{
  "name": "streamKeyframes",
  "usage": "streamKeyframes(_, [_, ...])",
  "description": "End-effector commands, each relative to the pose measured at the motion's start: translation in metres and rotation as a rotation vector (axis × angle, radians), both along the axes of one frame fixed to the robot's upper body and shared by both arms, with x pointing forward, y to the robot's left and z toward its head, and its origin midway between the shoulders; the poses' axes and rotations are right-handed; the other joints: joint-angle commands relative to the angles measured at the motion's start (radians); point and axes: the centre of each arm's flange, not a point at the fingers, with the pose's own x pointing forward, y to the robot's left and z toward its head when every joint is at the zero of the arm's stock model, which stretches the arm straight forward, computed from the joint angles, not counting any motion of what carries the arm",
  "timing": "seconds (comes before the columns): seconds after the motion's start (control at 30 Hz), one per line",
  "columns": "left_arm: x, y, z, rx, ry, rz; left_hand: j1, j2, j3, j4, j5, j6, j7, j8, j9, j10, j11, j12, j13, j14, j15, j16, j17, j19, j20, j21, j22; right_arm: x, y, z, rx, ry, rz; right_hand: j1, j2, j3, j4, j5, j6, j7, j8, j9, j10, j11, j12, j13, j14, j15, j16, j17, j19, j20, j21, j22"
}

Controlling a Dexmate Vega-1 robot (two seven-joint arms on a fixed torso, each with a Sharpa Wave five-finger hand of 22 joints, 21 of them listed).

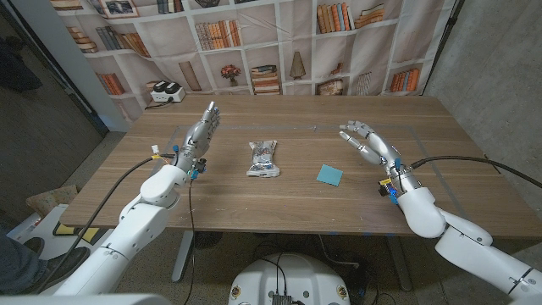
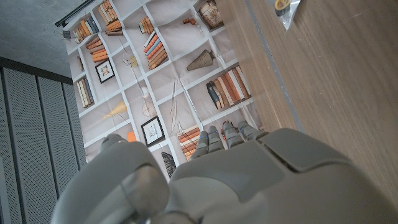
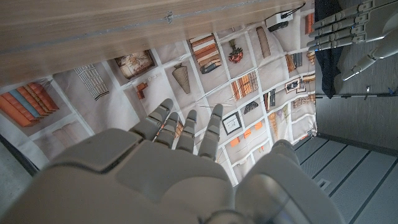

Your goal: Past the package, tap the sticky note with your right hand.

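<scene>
On the wooden table [image 1: 296,207], the small square blue sticky note [image 1: 329,174] lies right of centre in the head view, near the crinkled silver package [image 1: 263,158] at centre. The right hand [image 1: 369,141] hovers just right of the note, fingers spread, holding nothing. The left hand [image 1: 200,135], at centre-left, stands raised with fingers extended, empty.

Head view overlooks table [image 1: 279,199]; wrist views face bookshelf backdrop [image 2: 155,74].

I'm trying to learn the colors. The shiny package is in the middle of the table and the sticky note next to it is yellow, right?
Not quite. The sticky note is blue, not yellow, as the head view shows. The rest is right: the shiny package lies mid-table, with the note beside it.
</scene>
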Motion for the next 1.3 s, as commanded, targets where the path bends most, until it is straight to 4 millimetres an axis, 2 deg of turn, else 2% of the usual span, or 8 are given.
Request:
streamKeyframes(0.03, [0.003, -0.003, 0.000, -0.011, -0.005, -0.029, 0.010, 0.002, -0.001, -0.005, -0.001, 0.014, -0.004, -0.002, 0.002, 0.006, -0.001, 0.000, 0.006, 0.010, 0.001, -0.001, 0.005, -0.003, 0.009, -0.002, 0.002, -0.002, -0.001, 0.000, -0.105, 0.003, -0.115, 0.009, 0.001, -0.002, -0.001, 0.005, 0.009, -0.006, -0.006, 0.004, -0.010, 0.003, -0.004, 0.004, -0.009, 0.001, -0.003, 0.004, -0.006, -0.041, -0.004, 0.005])
streamKeyframes(0.33, [-0.003, -0.004, 0.002, -0.005, -0.019, -0.028, 0.012, 0.003, -0.002, -0.005, -0.003, 0.018, -0.005, -0.003, 0.002, 0.011, -0.004, 0.000, 0.006, 0.013, -0.002, -0.002, 0.005, -0.002, 0.009, -0.002, 0.002, 0.002, 0.003, -0.002, -0.193, 0.048, -0.164, 0.002, 0.004, -0.006, 0.002, 0.007, -0.018, 0.001, -0.024, 0.004, -0.046, 0.008, -0.015, 0.004, -0.044, 0.014, -0.008, 0.006, -0.043, -0.031, -0.010, 0.005])
streamKeyframes(0.5, [-0.006, -0.004, 0.003, 0.001, -0.025, -0.026, 0.013, 0.004, -0.003, -0.005, -0.003, 0.020, -0.006, -0.003, 0.002, 0.013, -0.006, -0.001, 0.006, 0.014, -0.007, -0.002, 0.005, -0.001, 0.010, -0.002, 0.002, 0.004, 0.006, -0.004, -0.234, 0.074, -0.178, -0.003, 0.006, -0.009, 0.004, 0.008, -0.030, 0.010, -0.032, 0.005, -0.077, 0.024, -0.022, 0.004, -0.068, 0.021, -0.009, 0.006, -0.060, -0.025, -0.010, 0.006])
streamKeyframes(0.53, [-0.007, -0.004, 0.003, 0.003, -0.024, -0.026, 0.013, 0.005, -0.003, -0.005, -0.004, 0.021, -0.007, -0.004, 0.002, 0.012, -0.014, -0.002, 0.006, 0.015, -0.006, -0.002, 0.005, -0.001, 0.010, -0.003, 0.002, 0.005, 0.006, -0.004, -0.242, 0.082, -0.181, -0.004, 0.007, -0.010, 0.004, 0.008, -0.030, 0.011, -0.032, 0.005, -0.080, 0.024, -0.023, 0.004, -0.069, 0.022, -0.009, 0.006, -0.062, -0.025, -0.010, 0.006])
streamKeyframes(0.7, [-0.011, -0.005, 0.005, 0.009, -0.030, -0.024, 0.014, 0.006, -0.004, -0.006, -0.005, 0.021, -0.008, -0.005, 0.002, 0.014, -0.011, -0.002, 0.006, 0.015, -0.009, -0.003, 0.005, -0.002, 0.011, -0.003, 0.002, 0.008, 0.008, -0.007, -0.287, 0.115, -0.208, -0.009, 0.010, -0.013, 0.007, 0.009, -0.031, 0.018, -0.036, 0.005, -0.131, 0.039, -0.033, 0.005, -0.099, 0.029, -0.009, 0.007, -0.087, -0.029, -0.011, 0.006])
streamKeyframes(0.8, [-0.013, -0.006, 0.005, 0.011, -0.035, -0.019, 0.014, 0.006, -0.004, -0.006, -0.005, 0.022, -0.010, -0.005, 0.002, 0.013, -0.012, -0.003, 0.006, 0.015, -0.007, -0.003, 0.005, -0.002, 0.011, -0.003, 0.002, 0.010, 0.009, -0.009, -0.310, 0.138, -0.219, -0.015, 0.012, -0.017, 0.009, 0.009, -0.034, 0.020, -0.038, 0.005, -0.166, 0.037, -0.034, 0.005, -0.138, 0.042, -0.012, 0.007, -0.125, -0.005, -0.015, 0.007])
streamKeyframes(1.07, [-0.011, -0.007, -0.001, -0.003, -0.019, -0.016, 0.016, 0.007, -0.006, -0.006, -0.007, 0.023, -0.010, -0.007, 0.002, 0.015, -0.010, -0.005, 0.006, 0.016, -0.008, -0.004, 0.005, -0.002, 0.011, -0.004, 0.002, 0.016, 0.010, -0.014, -0.345, 0.194, -0.238, -0.021, 0.017, -0.021, 0.010, 0.009, -0.030, 0.000, -0.039, 0.005, -0.223, 0.028, -0.034, 0.005, -0.200, 0.064, -0.013, 0.006, -0.190, 0.026, -0.017, 0.008])
streamKeyframes(1.3, [-0.012, -0.006, -0.002, -0.007, -0.018, -0.008, 0.017, 0.008, -0.007, -0.006, -0.008, 0.025, -0.011, -0.007, 0.002, 0.016, -0.011, -0.005, 0.006, 0.017, -0.008, -0.004, 0.005, -0.002, 0.012, -0.004, 0.002, 0.021, 0.012, -0.020, -0.377, 0.223, -0.231, -0.022, 0.020, -0.023, 0.010, 0.009, -0.047, 0.004, -0.046, 0.005, -0.251, 0.037, -0.032, 0.005, -0.233, 0.072, -0.012, 0.006, -0.224, 0.035, -0.016, 0.009])
